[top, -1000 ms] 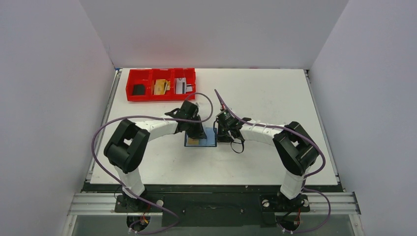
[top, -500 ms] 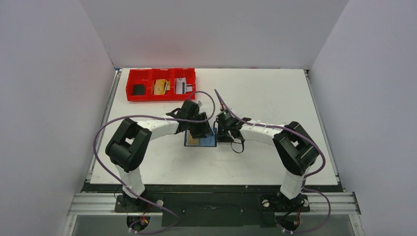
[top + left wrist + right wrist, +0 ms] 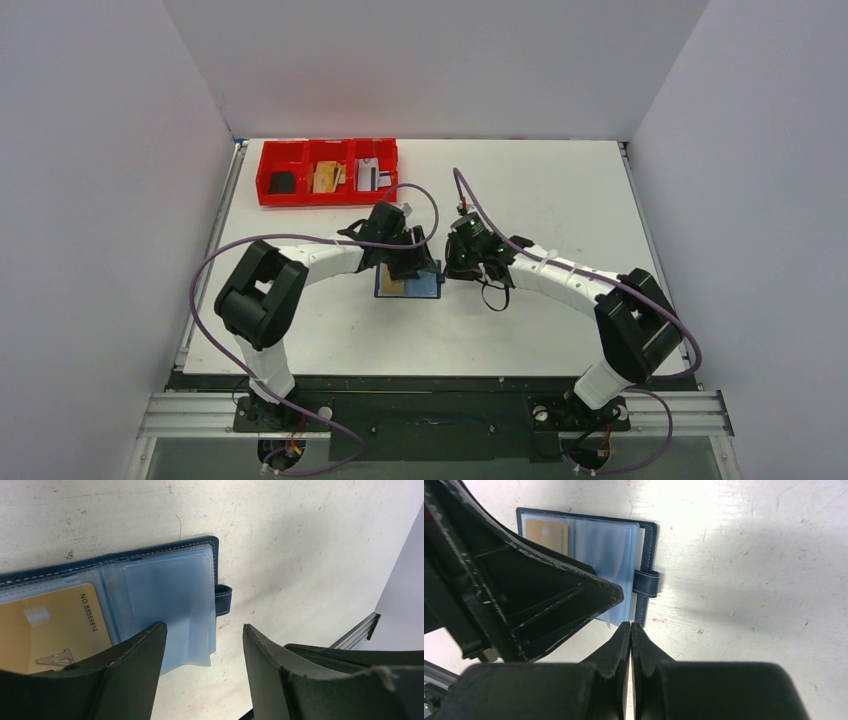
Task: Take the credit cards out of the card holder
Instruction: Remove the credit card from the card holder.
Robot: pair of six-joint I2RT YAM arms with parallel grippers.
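The card holder lies open at the middle of the desk, navy with pale stitching, cloudy blue sleeves and a gold card tucked in. The left jaws hang parted over it, empty. The right jaws are clenched on nothing just beside it.

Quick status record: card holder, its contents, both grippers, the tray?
card holder: open flat on the table, strap tab at its edge
inside: one gold card in a sleeve; other visible sleeves look empty
left gripper: open, over the clear sleeves, holding nothing
right gripper: shut, empty, near the strap tab
red tray: far left; black card, tan card, silvery card, more than one in the middle and right compartments
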